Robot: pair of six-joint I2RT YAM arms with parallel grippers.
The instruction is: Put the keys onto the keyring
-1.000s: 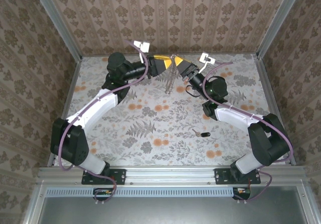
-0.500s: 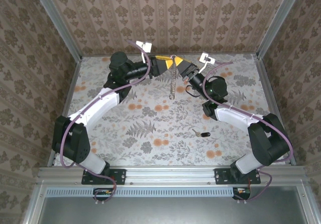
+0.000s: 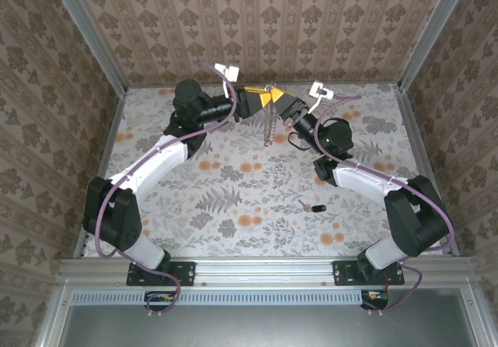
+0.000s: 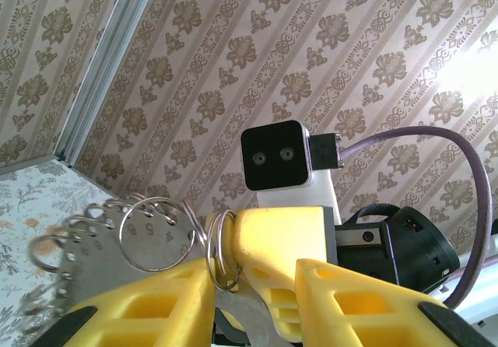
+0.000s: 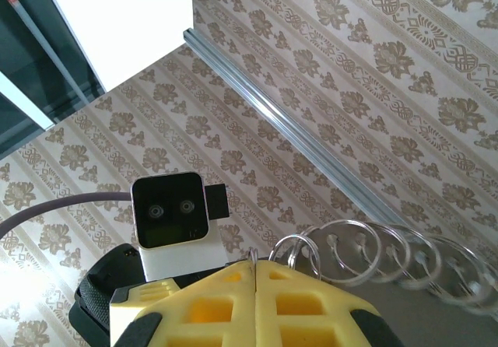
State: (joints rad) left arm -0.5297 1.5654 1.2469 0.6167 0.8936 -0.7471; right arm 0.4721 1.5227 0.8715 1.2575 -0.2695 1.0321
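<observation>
Edging in since a second ago, left gripper point(image 4: 253, 285) narrows its part-open jaws beside the tip of right gripper point(image 5: 255, 273). Key point(image 3: 313, 206) lies on the table point(image 3: 233, 199), well below and nearer me than both. Right gripper, clamped on the keyring point(image 3: 268, 127), lets me hang it free; back wall point(image 3: 272, 43) sits just beyond.

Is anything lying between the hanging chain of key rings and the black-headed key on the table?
No. In the top external view that stretch is bare floral tabletop between the ring chain and the key.
</observation>
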